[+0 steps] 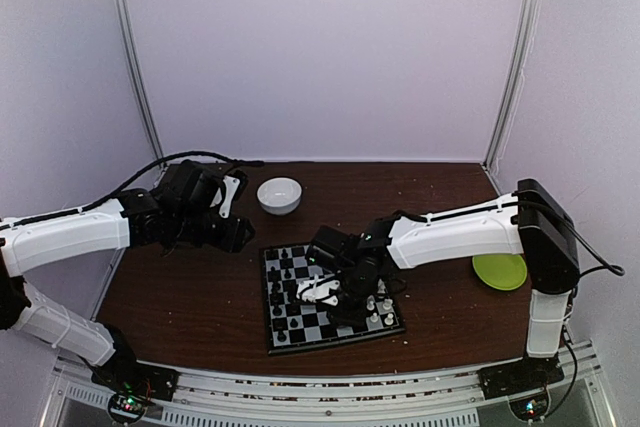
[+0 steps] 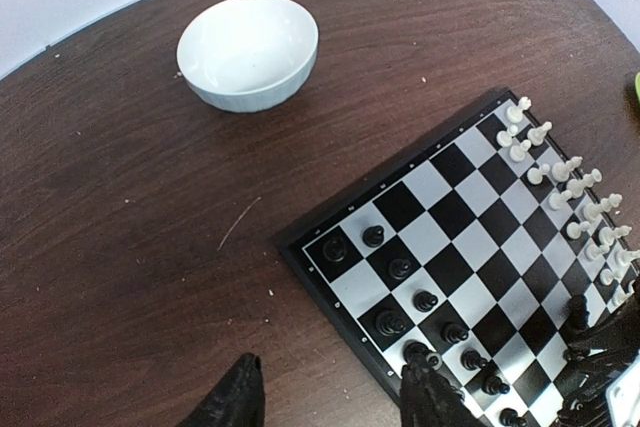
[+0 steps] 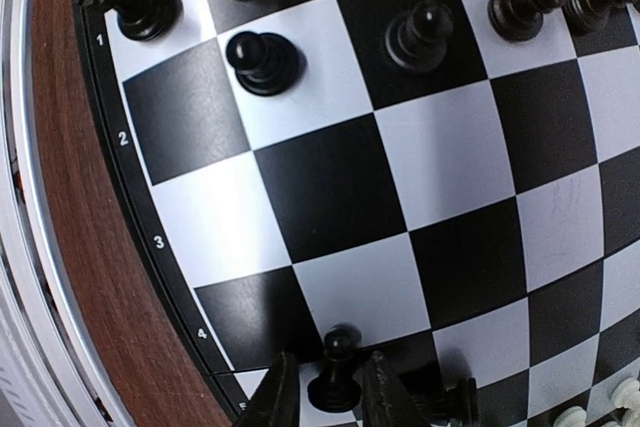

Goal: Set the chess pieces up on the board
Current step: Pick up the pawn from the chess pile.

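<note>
The board (image 1: 335, 340) lies at the table's middle front. Black chess pieces (image 1: 284, 287) stand along its left side, white ones (image 1: 380, 309) along its right. My right gripper (image 1: 333, 299) hangs low over the board's middle. In the right wrist view it (image 3: 333, 402) is shut on a black pawn (image 3: 336, 375) above the squares near the numbered rim (image 3: 112, 152). My left gripper (image 1: 238, 235) hovers left of the board. In its wrist view it (image 2: 335, 405) is open and empty over bare table beside the board's corner (image 2: 300, 265). That view shows black pieces (image 2: 400, 269) and white pieces (image 2: 560, 172).
A white bowl (image 1: 279, 194) stands behind the board and also shows in the left wrist view (image 2: 248, 50). A green plate (image 1: 499, 270) lies at the right, by the right arm's base. Crumbs dot the brown table.
</note>
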You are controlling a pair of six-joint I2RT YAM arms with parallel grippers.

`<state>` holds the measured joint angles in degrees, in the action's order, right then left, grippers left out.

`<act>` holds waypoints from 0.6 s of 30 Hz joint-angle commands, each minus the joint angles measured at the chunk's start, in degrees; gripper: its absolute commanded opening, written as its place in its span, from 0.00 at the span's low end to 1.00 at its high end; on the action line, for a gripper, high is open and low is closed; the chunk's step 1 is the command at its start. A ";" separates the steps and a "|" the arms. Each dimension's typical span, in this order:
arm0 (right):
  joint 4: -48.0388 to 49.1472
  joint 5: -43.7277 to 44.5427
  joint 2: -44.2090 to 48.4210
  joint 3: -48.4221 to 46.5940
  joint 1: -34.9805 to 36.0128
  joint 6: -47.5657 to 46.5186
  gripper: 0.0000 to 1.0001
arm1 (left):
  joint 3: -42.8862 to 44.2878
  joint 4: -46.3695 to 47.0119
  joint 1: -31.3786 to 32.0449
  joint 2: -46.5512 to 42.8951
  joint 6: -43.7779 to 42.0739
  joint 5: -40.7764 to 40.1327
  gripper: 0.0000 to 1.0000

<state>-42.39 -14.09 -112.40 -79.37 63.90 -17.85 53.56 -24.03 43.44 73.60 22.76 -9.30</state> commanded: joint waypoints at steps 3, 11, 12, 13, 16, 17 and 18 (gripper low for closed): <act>-0.77 0.90 0.90 2.17 0.26 0.44 0.25 | 0.07 1.01 -0.42 -0.43 -1.40 -0.81 0.48; -0.96 1.17 1.58 2.43 0.31 0.79 0.24 | 0.62 0.83 -0.40 0.04 -1.66 -0.65 0.47; -0.69 1.23 1.71 2.64 0.31 0.81 0.24 | 0.66 0.83 -0.43 0.11 -1.67 -0.51 0.47; -0.58 1.25 1.81 2.88 0.27 0.86 0.23 | 0.65 0.87 -0.45 0.13 -1.74 -0.40 0.48; -0.50 0.81 1.52 2.77 0.33 0.83 0.18 | 0.83 0.92 -0.45 0.44 -2.12 -0.11 0.48; -0.62 0.55 1.49 2.46 0.27 0.86 0.16 | 0.91 0.92 -0.46 0.48 -2.23 0.02 0.47; -0.67 0.35 1.47 2.33 0.26 0.87 0.15 | 0.88 1.03 -0.46 0.49 -2.40 0.32 0.48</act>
<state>-41.69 -14.02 -111.44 -77.93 63.90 -17.56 53.58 -24.05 43.44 73.63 21.56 -9.28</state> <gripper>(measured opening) 0.171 0.475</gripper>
